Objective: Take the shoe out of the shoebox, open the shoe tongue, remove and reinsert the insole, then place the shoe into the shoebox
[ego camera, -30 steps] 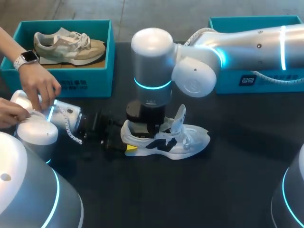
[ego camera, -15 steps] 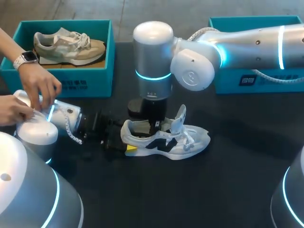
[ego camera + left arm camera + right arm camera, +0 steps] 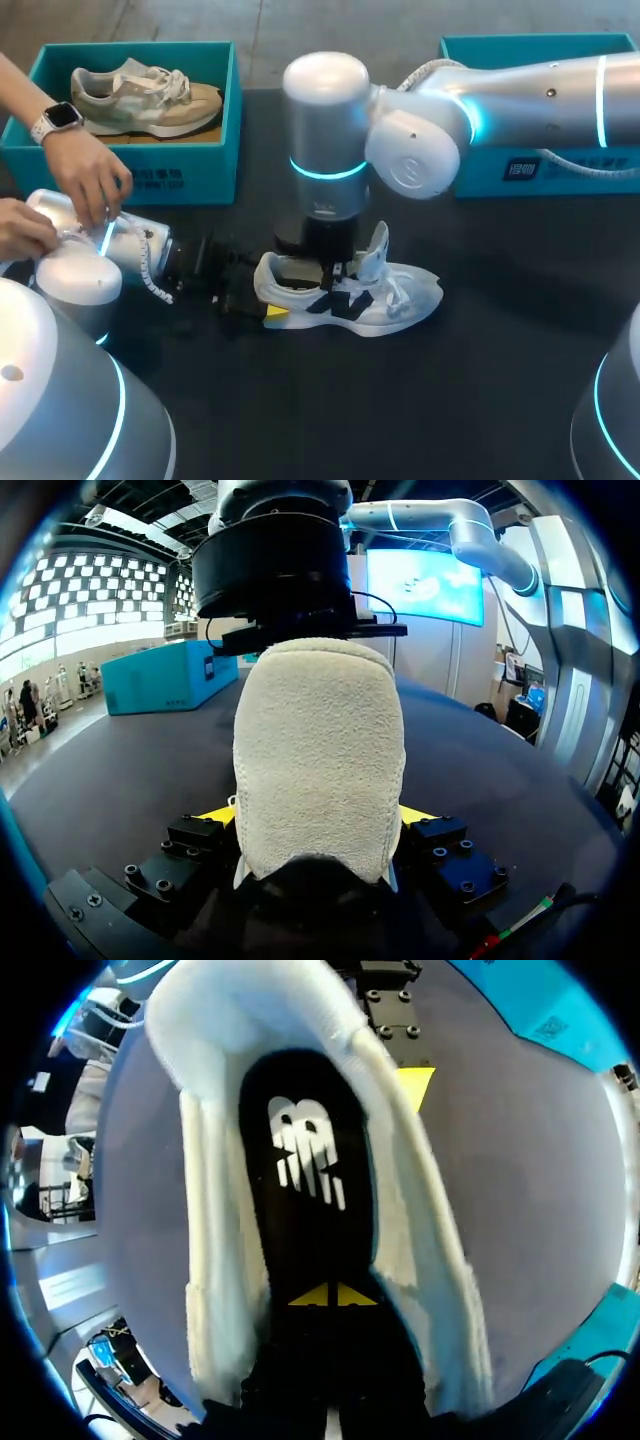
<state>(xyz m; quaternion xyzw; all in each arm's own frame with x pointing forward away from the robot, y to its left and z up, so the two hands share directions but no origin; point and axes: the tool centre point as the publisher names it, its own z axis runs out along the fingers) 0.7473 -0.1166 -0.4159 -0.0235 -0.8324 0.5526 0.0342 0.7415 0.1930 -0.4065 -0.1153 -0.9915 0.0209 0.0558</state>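
Note:
A white shoe [image 3: 392, 296] with a black side logo lies on the dark table [image 3: 470, 380], toe to the right and tongue [image 3: 378, 246] raised. My left gripper [image 3: 268, 296] clamps its heel from the left. In the left wrist view the terry heel [image 3: 318, 740] sits between both yellow tips of that gripper [image 3: 318, 820]. My right arm comes down from above, and its gripper [image 3: 328, 268] is inside the shoe opening. In the right wrist view its gripper [image 3: 327, 1296] has the yellow tips pressed together on the black insole [image 3: 305, 1200], with the white collar [image 3: 205, 1220] around them.
A teal shoebox [image 3: 520, 46] stands at the back right, partly behind my right arm. Another teal box [image 3: 190, 178] at the back left holds a beige shoe [image 3: 145, 98]. A person's hands [image 3: 88, 182] rest on my left arm's wrist.
My right gripper's fingers have closed inside the shoe, and the right arm has shifted slightly to the right. The left gripper and shoe have stayed put.

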